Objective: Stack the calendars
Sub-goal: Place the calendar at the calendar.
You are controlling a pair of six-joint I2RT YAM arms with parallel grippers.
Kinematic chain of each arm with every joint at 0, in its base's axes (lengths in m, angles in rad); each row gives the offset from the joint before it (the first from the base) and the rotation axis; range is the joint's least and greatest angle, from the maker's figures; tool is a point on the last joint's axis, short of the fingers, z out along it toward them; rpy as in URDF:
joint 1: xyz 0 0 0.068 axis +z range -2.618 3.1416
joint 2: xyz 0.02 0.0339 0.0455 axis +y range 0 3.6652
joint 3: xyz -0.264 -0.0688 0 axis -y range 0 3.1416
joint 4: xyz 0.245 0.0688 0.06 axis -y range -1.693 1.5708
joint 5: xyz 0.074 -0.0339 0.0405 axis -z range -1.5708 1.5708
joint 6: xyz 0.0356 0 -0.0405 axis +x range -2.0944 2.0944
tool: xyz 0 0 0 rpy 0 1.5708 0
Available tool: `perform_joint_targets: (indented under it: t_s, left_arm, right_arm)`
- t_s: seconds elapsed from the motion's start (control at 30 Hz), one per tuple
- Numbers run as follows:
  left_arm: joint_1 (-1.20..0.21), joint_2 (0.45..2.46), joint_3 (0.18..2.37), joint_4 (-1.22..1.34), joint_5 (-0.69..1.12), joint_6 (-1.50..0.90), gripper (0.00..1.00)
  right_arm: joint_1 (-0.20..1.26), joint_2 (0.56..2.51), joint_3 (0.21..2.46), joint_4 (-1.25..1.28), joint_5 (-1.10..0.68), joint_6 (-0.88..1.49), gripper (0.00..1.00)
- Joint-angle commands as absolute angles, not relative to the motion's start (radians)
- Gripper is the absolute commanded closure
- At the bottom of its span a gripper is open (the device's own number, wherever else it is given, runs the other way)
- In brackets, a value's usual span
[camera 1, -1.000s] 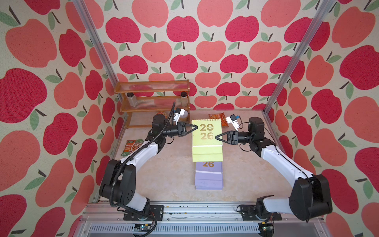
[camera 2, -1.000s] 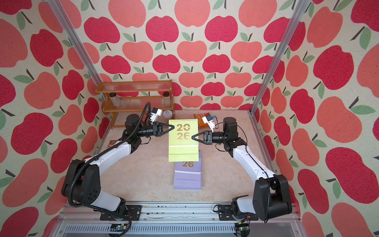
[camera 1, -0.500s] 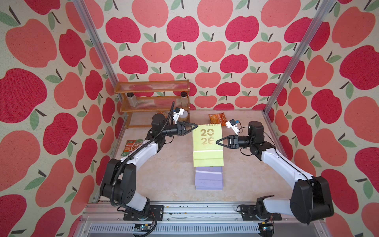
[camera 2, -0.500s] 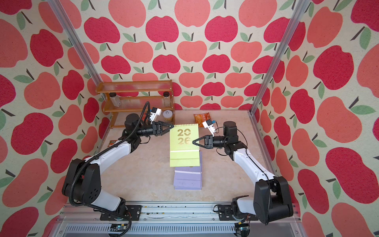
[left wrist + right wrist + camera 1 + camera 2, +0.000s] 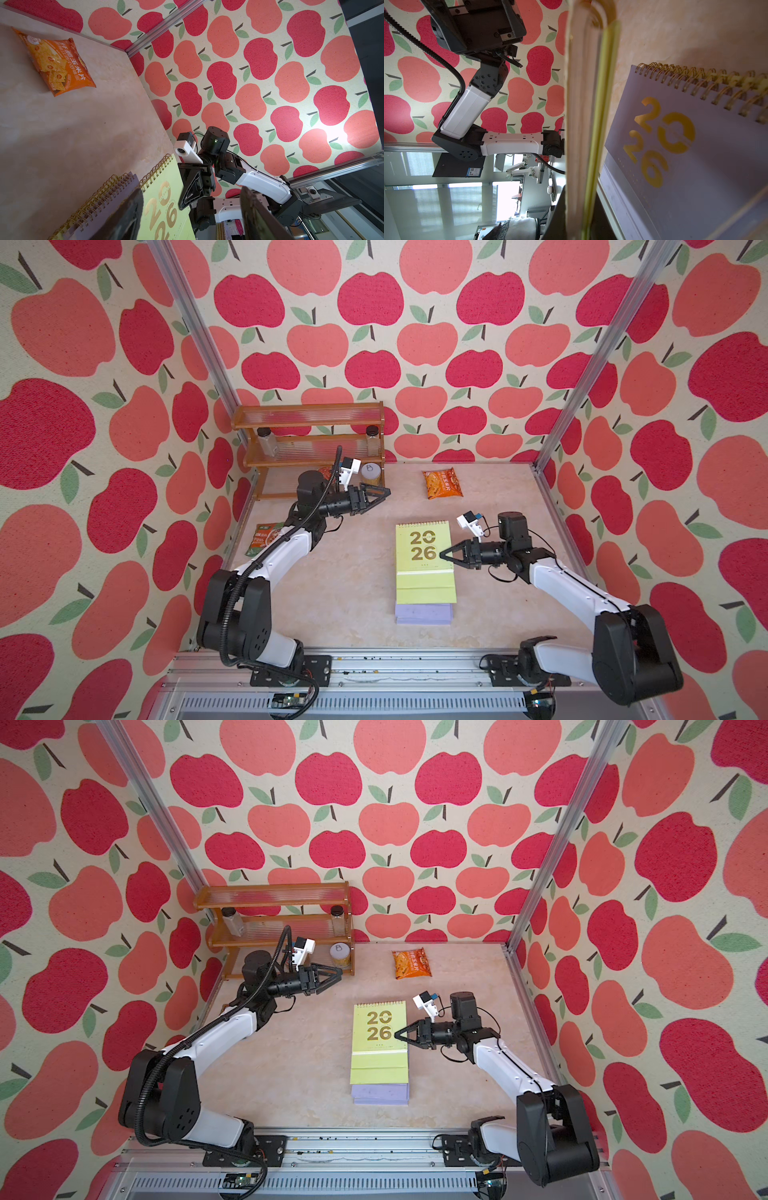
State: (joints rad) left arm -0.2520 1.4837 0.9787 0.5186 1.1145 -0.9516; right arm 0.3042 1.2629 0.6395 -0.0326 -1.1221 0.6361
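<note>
Your holdings on the beige marbled desk:

- Yellow-green spiral-bound calendar with a gold "2026" cover: your right gripper is pinching it by its right edge. It is held over the lavender pile, gold spiral toward the desk's far edge. The right wrist view shows it edge-on, with a gap above the lavender cover.
- Pile of lavender spiral-bound calendars: lies flat, right of centre and toward the desk's near edge. Only its near end shows in both top views.
- Left gripper: its fingers are spread with nothing between them. It is raised near the rack, well apart from the calendars.
- Orange crinkled snack packet: lies near the far edge.
- Green snack packet: lies at the left edge, partly under your left arm.
- Brown wooden tiered rack: stands in the far left corner, with small jars on its shelves.
</note>
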Motion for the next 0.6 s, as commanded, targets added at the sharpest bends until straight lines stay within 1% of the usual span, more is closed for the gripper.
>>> perform_joint_targets:
  t_s: [0.0,0.57]
  left_arm:
    - [-0.249,1.467,0.964,0.525,1.119,-0.932,0.29]
    - [-0.247,1.491,0.960,0.556,1.124,-0.954,0.29]
  right_arm:
    - [0.296,1.279,0.634,-0.015,-1.123,0.631,1.00]
    - [0.296,1.327,0.601,-0.018,-1.076,0.617,1.00]
